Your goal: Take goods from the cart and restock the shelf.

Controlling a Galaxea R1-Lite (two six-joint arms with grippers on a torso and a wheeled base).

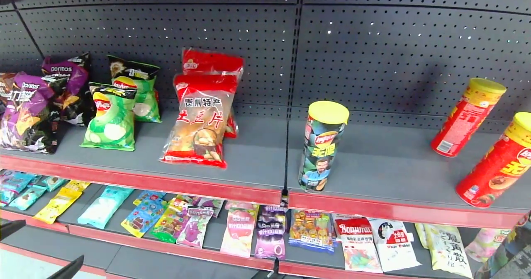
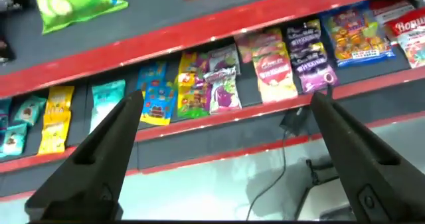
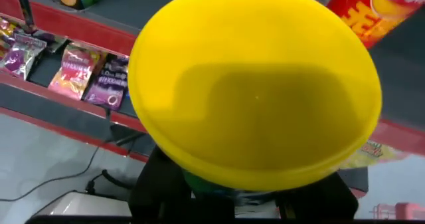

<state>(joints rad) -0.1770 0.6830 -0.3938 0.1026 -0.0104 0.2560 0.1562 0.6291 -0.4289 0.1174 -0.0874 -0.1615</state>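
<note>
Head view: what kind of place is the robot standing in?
Probably a shop's snack aisle: a pegboard-backed shelf with red front strips carries chip bags and yellow-lidded canisters, and candy packets fill the tier below.

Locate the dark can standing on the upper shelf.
In the head view, the dark can stands upright on the upper shelf, between the red bags to its left and a red can to its right.

Yellow-lidded can [image 3: 255, 84] between dark fingers [image 3: 163, 191]
</note>
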